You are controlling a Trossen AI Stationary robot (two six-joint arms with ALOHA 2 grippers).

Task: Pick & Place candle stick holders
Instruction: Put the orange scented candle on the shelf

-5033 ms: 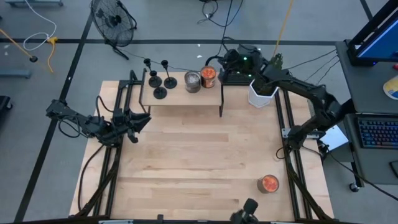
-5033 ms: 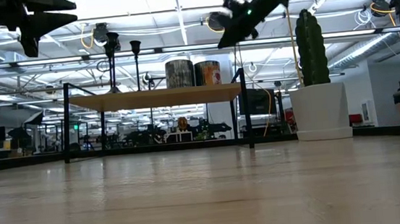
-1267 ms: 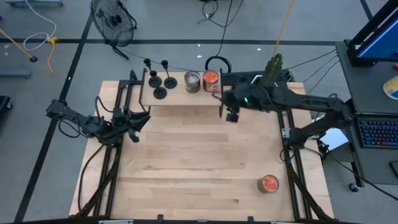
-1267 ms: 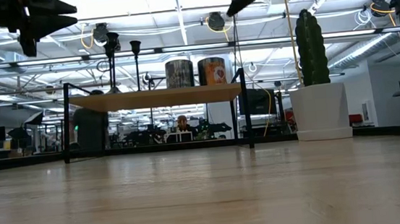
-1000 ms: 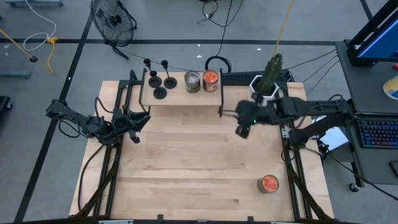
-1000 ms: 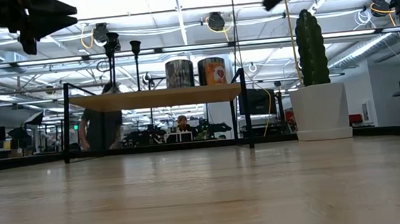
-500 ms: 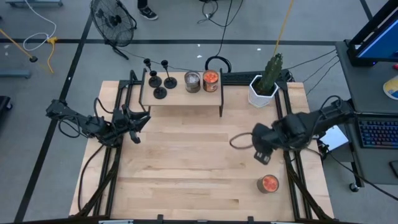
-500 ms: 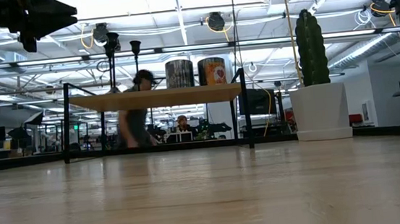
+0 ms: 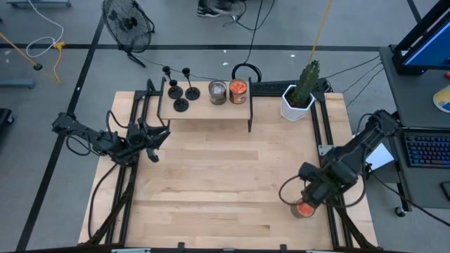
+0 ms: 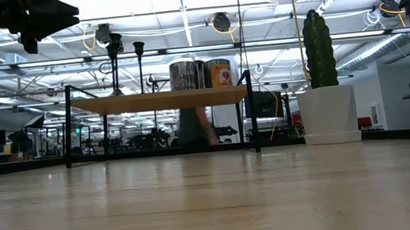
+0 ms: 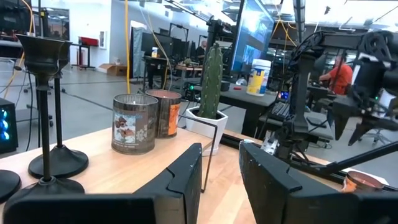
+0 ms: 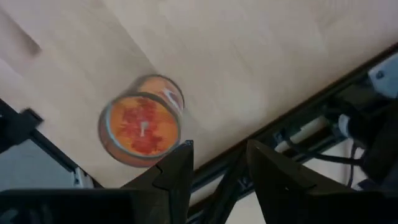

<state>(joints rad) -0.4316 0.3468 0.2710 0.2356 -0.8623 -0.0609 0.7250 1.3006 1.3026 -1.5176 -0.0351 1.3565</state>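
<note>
Three matte-black candle stick holders [image 9: 180,92] wait untouched on the wooden shelf [image 9: 211,109], left fingers [image 11: 186,171] parted beside it, right fingers [image 12: 176,169] parted, empty over the orange jar candle [image 12: 142,129].

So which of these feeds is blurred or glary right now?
Right wrist view: the orange jar candle is smeared by motion. Low view: a person behind the shelf is a blur, and the ceiling lights glare. High and left wrist views look sharp.

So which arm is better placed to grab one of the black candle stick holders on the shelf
Left, probably. The left gripper hangs beside the shelf end where the matte-black candle stick holders stand, facing them. The right gripper is over the orange glass jar candle, far across the table.
</note>
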